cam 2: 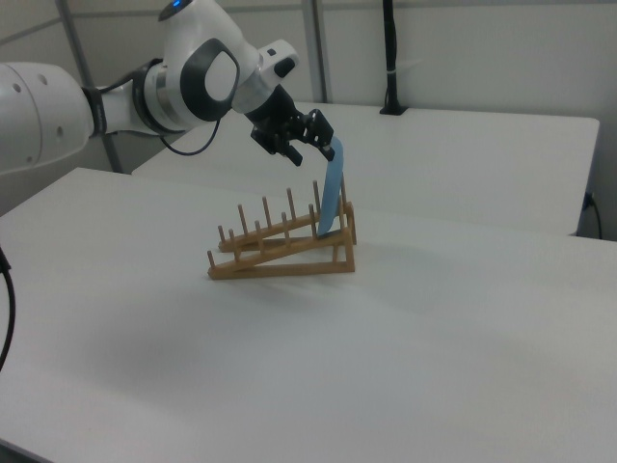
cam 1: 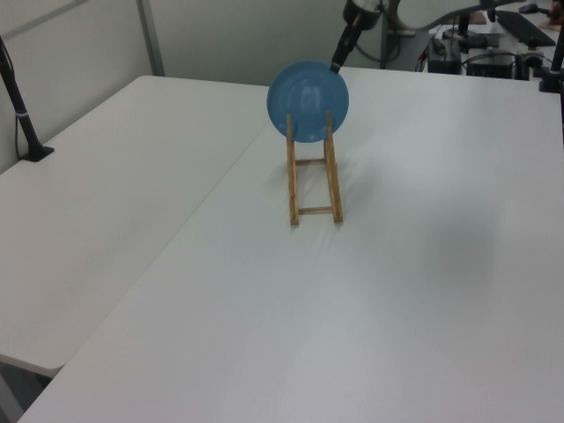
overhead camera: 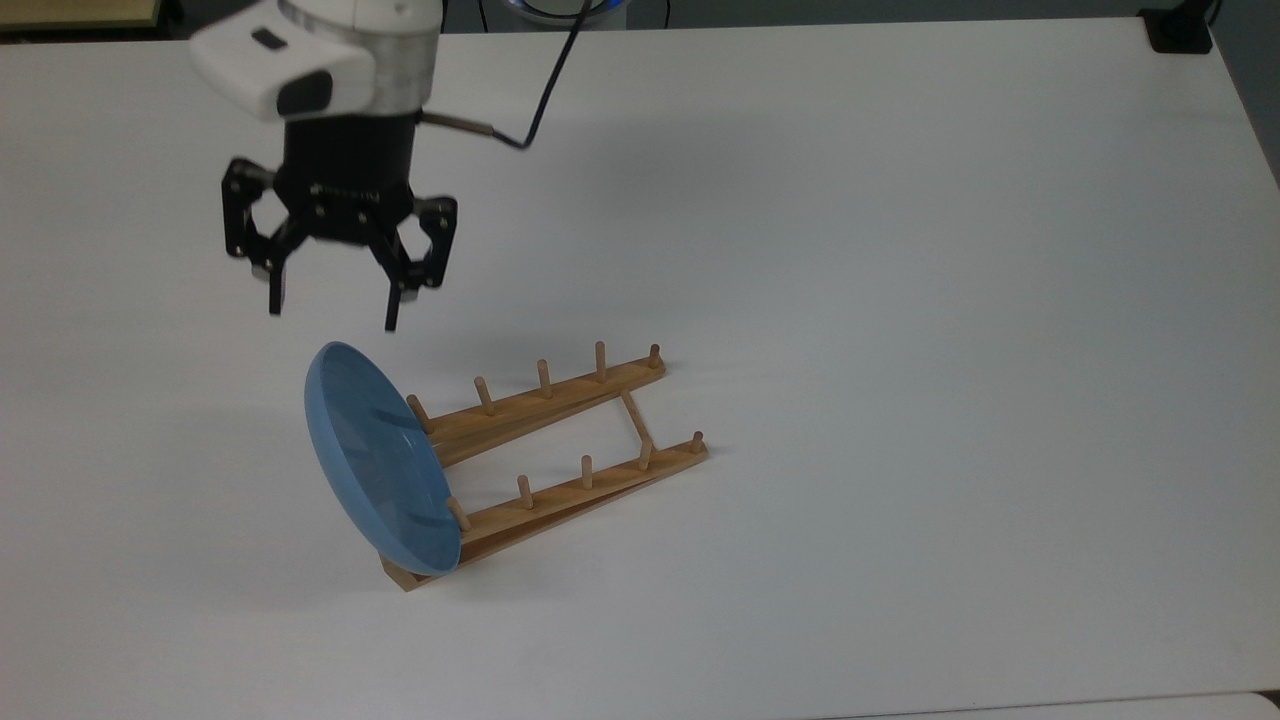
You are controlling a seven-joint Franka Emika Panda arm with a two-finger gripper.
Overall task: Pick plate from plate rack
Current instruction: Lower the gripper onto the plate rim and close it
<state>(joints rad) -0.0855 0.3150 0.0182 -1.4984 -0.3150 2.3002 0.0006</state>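
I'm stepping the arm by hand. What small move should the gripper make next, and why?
Probably ease down a little further so the open gripper straddles the top rim of the plate. It hangs just above that rim, and the plate stands nearly upright at the high end of the plate rack.

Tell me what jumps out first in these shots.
The round light-blue plate stands on edge at the raised end of the light-brown wooden peg rack, alone on the white table. Just above its rim hangs the black two-finger gripper, fingers spread open, on the white arm; in the right view it sits at the plate's top edge, not yet touching.
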